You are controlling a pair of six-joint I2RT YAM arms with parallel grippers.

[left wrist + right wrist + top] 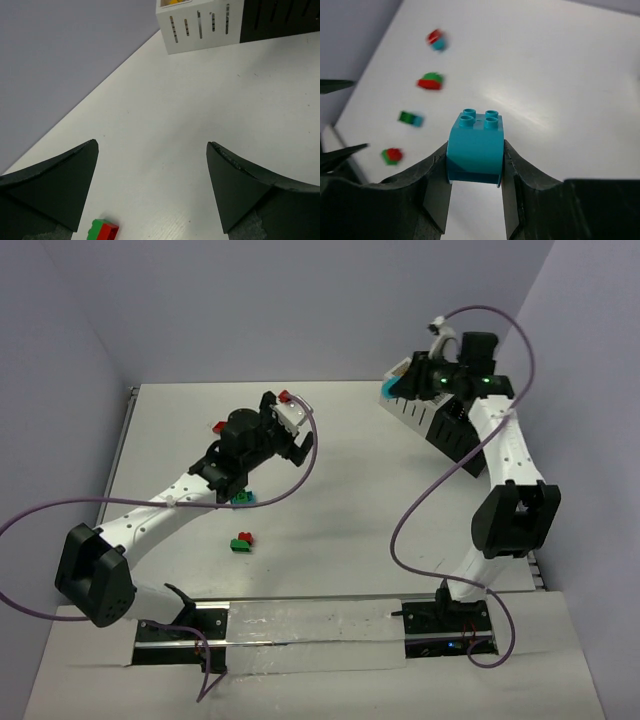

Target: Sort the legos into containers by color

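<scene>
R gripper [475, 159] is clamped on a teal brick [476, 134], one finger on each side, studs visible to the cam. In the top view the R arm reaches to the far-right corner of the table [350, 500], tip above the bins. There's a white bin [403, 408] w/ slotted sides and a black bin [452, 435] right beside it. A teal speck shows at the white bin's far end. It's prob. the held brick, but too small to be sure.

L gripper [152, 145] is spread wide w/ nothing between its fingers [60, 185], hanging over bare table left of centre. In its wrist view a green-red brick [104, 231] lies on the table at the bottom edge, just by the left finger. The white bin ahead has a yellow piece [172, 2] inside.

Loose on the table in the top view:
- red brick [285, 396], just beyond the L gripper
- second red brick [218, 425], further left
- teal-green pair [242, 498], by the L forearm
- green-red pair [241, 542], nearer the bases

All four are well apart from the bins.
</scene>
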